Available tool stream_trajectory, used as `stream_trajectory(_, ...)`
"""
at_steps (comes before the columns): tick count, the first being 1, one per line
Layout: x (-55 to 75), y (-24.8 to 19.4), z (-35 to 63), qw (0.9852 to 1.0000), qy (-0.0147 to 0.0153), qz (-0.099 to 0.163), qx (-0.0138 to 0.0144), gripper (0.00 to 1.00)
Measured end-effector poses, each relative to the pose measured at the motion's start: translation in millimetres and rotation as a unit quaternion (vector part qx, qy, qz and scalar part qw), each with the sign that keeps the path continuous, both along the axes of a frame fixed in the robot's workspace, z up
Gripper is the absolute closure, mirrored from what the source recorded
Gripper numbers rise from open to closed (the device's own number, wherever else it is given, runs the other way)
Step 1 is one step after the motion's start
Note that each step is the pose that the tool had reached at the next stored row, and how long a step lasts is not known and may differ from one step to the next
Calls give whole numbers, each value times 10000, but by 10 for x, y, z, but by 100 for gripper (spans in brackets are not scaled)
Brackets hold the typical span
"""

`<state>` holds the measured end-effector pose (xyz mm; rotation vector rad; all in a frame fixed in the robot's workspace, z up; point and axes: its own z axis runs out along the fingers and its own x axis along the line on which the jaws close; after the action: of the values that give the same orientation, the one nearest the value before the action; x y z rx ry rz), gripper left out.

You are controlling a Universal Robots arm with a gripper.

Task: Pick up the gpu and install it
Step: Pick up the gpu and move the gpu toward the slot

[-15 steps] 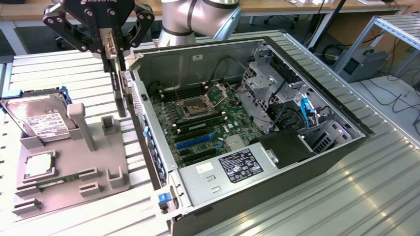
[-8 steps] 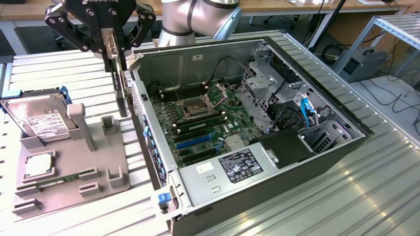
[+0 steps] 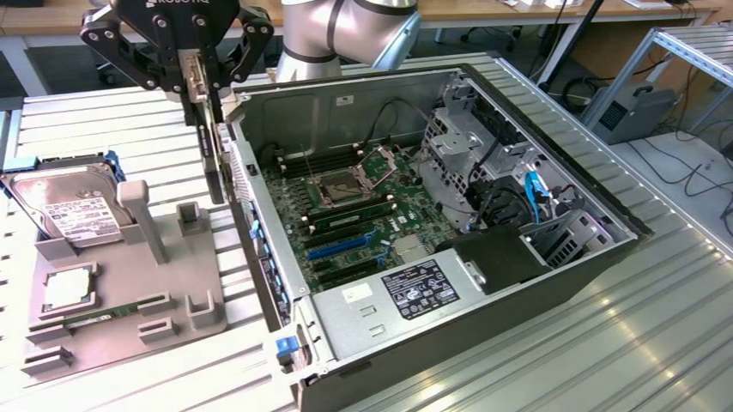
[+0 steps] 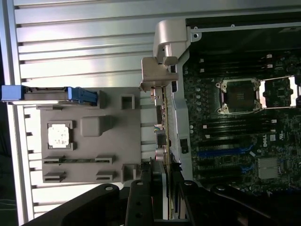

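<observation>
Fingers [image 3: 184, 83] of the gripper [image 3: 201, 90] are clamped on the gpu [image 3: 215, 154], one on each face of the thin card near its upper end. The gpu hangs upright and edge-on, off the table [image 3: 641, 326], just outside the case [image 3: 481, 343], along the case wall on the exterior view's left. Whether the card touches that wall I cannot tell.

From the wrist, the gripper [image 4: 162, 181] looks down the card's edge. The gpu [image 4: 163, 136] runs alongside the case [image 4: 181, 117] wall, in the strip between the case and the fixture [image 4: 89, 141]. Its bracket [image 4: 160, 66] is at the end farthest from the fingers [image 4: 146, 188], next to the case wall.

The case lies open side up. Inside it, the motherboard [image 3: 355, 215] shows the socket [image 3: 340, 183] with its frame open and the blue and black slots below it, bare of any card. The power supply [image 3: 413, 292] sits inside the case, toward its near end.

Outside the case on the same side as the gpu, the fixture [image 3: 149, 300] holds the hard drive [image 3: 69, 206], the chip [image 3: 69, 287] and the memory stick [image 3: 98, 316], all well apart from the gripper. The arm [image 3: 343, 34] rises behind the case's far end.
</observation>
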<state>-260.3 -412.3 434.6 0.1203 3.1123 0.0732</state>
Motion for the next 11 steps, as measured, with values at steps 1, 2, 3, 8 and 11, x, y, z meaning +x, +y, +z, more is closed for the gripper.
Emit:
stream_trajectory(1, 2, 0, 0, 10000, 0, 0, 0, 73)
stream_trajectory(2, 6, 0, 0, 10000, 0, 0, 0, 73)
stream_trajectory(3, 9, 0, 0, 10000, 0, 0, 0, 73)
stream_trajectory(8, 22, 0, 0, 10000, 0, 0, 0, 73)
stream_trajectory(11, 31, 0, 0, 10000, 0, 0, 0, 73)
